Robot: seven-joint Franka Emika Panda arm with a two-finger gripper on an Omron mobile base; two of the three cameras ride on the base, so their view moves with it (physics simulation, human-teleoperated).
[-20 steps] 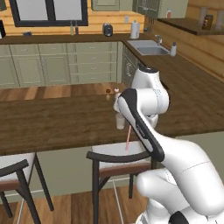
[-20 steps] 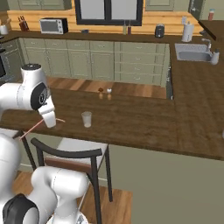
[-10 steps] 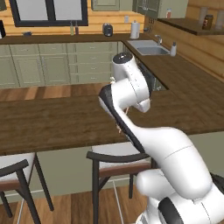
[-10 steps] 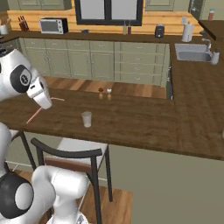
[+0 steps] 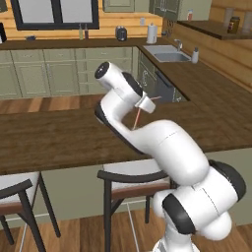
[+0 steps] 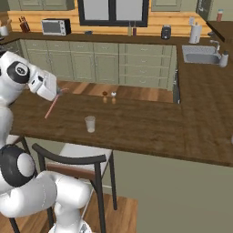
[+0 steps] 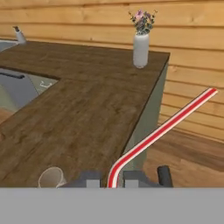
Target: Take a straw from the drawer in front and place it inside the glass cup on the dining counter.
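My gripper [image 6: 58, 93] hangs above the left part of the dining counter [image 6: 145, 132], shut on the straw [image 6: 51, 107], a thin pink-red stick that slants down and left from the jaws. The glass cup [image 6: 90, 124] stands upright on the counter, to the right of the straw's lower end and apart from it. In the hand view the straw [image 7: 166, 127] runs up and right from between my fingertips [image 7: 89, 178], and the cup [image 7: 51, 177] sits at the lower left. From the left base view the gripper [image 5: 149, 101] holds the straw [image 5: 137, 118] over the counter [image 5: 49, 138]. The drawer is out of view.
Two small shakers [image 6: 109, 96] stand on the counter behind the cup. A white vase with flowers [image 7: 141, 43] is at the counter's far end. A bar stool [image 6: 68, 159] is tucked under the near edge, another [image 5: 15, 189] further left. The sink [image 6: 200, 53] lies far right.
The arm has swung upward and carried the straw higher above the counter and a little closer to the cup. The cup and shakers have stayed put.
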